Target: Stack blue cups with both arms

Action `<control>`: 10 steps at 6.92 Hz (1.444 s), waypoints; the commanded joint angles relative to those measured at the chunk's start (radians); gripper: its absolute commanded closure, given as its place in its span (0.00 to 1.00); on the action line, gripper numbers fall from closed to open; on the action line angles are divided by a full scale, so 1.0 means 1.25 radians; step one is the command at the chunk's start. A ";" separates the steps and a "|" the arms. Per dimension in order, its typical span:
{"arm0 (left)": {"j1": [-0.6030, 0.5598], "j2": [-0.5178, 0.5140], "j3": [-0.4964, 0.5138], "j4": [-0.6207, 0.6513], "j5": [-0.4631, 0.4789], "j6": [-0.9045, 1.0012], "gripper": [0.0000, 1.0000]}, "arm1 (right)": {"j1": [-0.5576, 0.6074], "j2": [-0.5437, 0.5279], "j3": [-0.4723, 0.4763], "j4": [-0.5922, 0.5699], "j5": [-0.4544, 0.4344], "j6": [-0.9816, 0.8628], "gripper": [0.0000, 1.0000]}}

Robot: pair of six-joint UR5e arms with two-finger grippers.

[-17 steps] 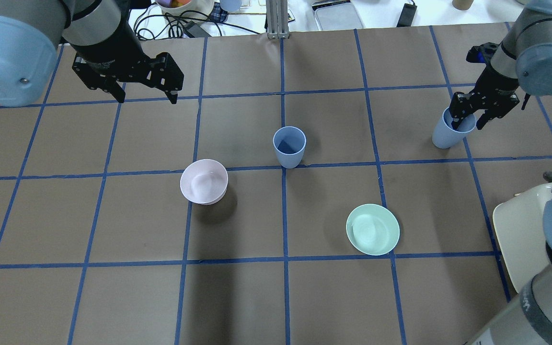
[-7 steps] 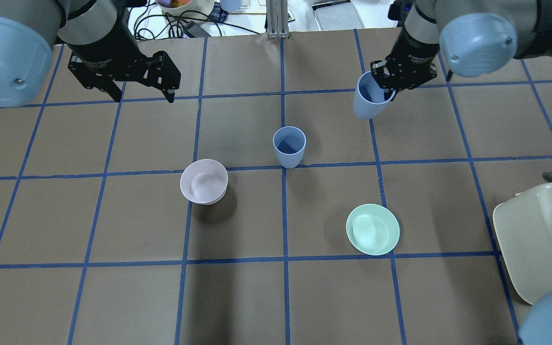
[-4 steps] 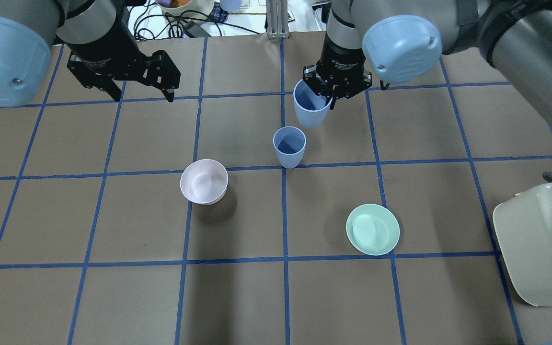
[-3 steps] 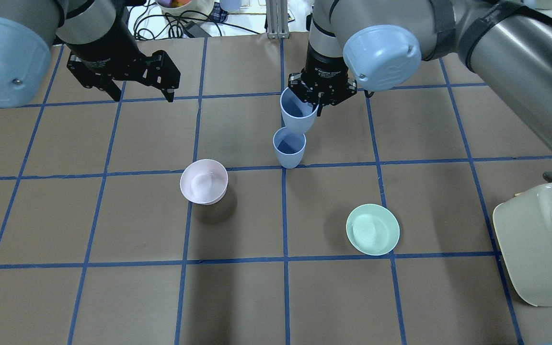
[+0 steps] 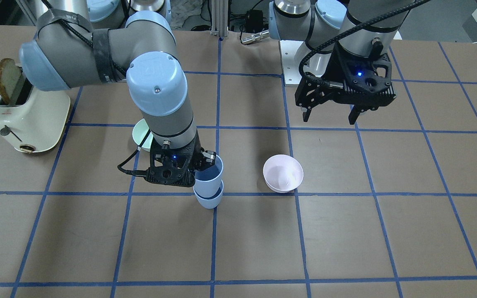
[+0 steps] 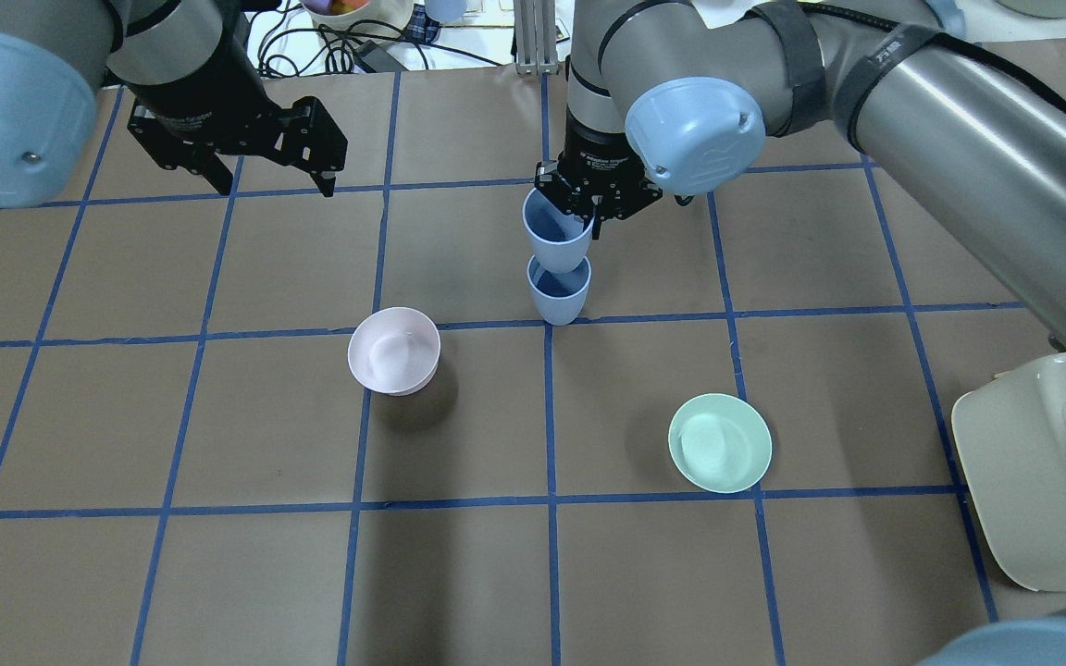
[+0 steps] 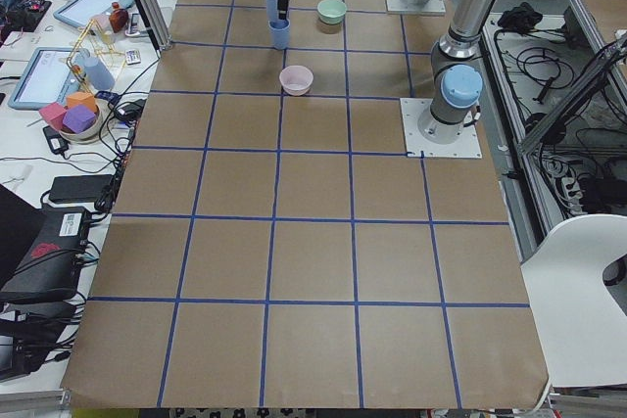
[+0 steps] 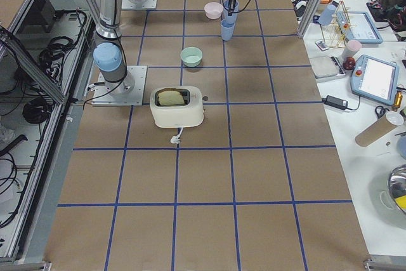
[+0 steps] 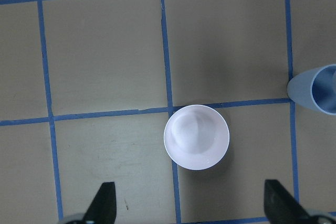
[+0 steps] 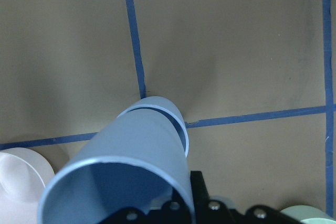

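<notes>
Table (image 6: 218,416): cup (image 6: 558,296), bowls (image 6: 394,351) (image 6: 720,443), toaster (image 6: 1042,481)

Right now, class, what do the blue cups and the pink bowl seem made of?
The held blue cup and the standing blue cup: probably matte plastic, even colour, no glare. The pink bowl: likely plastic too, soft sheen inside.

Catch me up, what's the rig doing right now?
The right pincer holds one blue cup by its rim, slightly tilted, right above the second blue cup standing on the table. The held cup's base looks to be at or just inside the lower cup's mouth and is not fully seated. The left pincer hovers open and empty, off to the side. The pink bowl, mint bowl and toaster sit apart from both pincers.
</notes>
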 commanded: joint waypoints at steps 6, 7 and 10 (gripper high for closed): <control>0.000 0.003 -0.001 -0.002 0.000 -0.001 0.00 | -0.009 0.038 0.007 -0.002 0.012 0.001 0.20; -0.001 0.003 -0.001 -0.002 0.000 -0.002 0.00 | -0.028 0.033 -0.013 -0.007 0.007 -0.008 0.21; -0.002 0.003 -0.001 -0.002 0.000 -0.003 0.00 | -0.159 0.006 -0.105 0.079 -0.002 -0.133 0.06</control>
